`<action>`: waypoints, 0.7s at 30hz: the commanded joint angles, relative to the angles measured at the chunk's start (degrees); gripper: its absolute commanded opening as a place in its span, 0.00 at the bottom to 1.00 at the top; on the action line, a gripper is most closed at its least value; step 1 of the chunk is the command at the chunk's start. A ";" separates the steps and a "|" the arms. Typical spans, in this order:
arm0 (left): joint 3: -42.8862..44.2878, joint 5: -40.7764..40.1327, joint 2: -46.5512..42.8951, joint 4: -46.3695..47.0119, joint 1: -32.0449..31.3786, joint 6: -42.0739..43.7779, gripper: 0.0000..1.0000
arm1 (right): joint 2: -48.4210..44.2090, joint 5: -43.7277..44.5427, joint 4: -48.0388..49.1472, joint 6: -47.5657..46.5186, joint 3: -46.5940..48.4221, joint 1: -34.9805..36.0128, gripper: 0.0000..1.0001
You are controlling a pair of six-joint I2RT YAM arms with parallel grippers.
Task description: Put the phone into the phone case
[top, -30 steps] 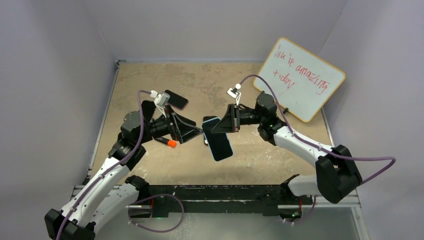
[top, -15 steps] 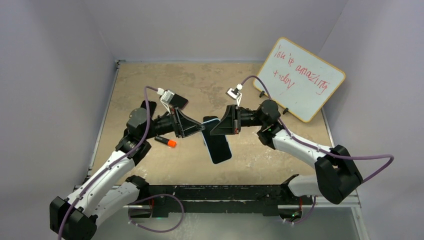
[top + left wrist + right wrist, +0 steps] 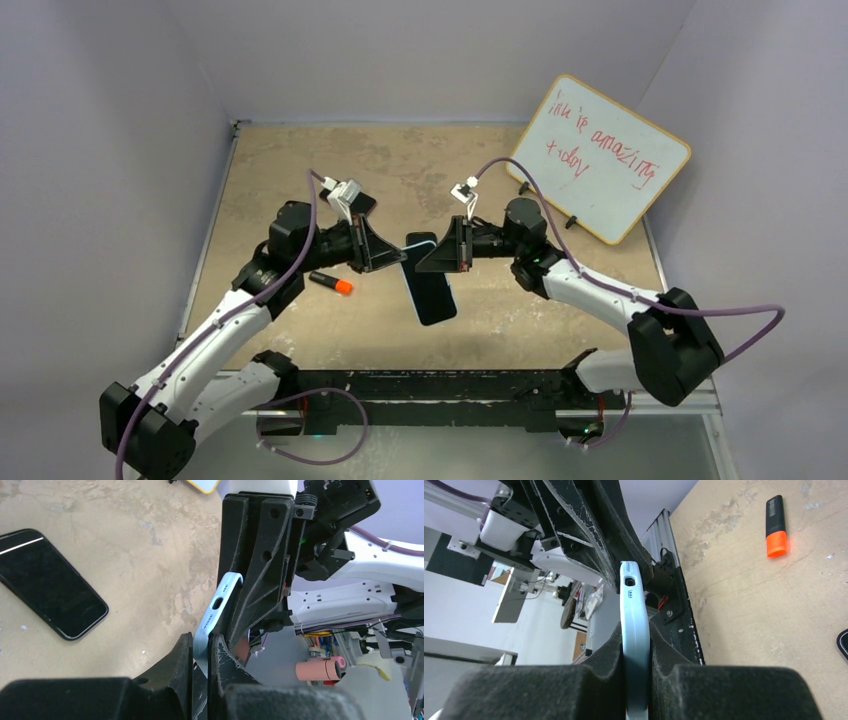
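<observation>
Right now both arms meet over the middle of the tan, mottled tabletop (image 3: pixel 300 160), and the white dry-erase board (image 3: pixel 600 155) with red handwriting stands propped well behind my right arm. The left gripper (image 3: pixel 200 652) and the right gripper (image 3: pixel 636 645) face each other almost tip to tip. Each has its jaws pressed together on an edge of the light blue, soft-looking phone case (image 3: pixel 432 290). The case hangs in the air between them, off the table. From the left wrist I see the left pads nipping only a narrow strip of the rim. From the right wrist the case sits deeper between the right pads.

The black, glass-fronted smartphone (image 3: pixel 50 582) is already in the case, held up between the grippers. The black marker (image 3: pixel 330 283) with its orange cap lies beneath my left forearm.

I read this as working the case's rim onto the phone while the right gripper holds it. To do it well, I would make sure the left pinch is firm before loosening the right, since a shallow bite on a flexible rim could slip or twist. I would also hold the rim only. The case's edges should then be pressed fully into place around the phone.
</observation>
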 commanded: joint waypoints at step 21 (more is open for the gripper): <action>-9.43 7.13 -8.42 13.80 0.26 -13.08 0.66 | -6.19 28.76 23.40 22.26 -5.71 -0.05 0.00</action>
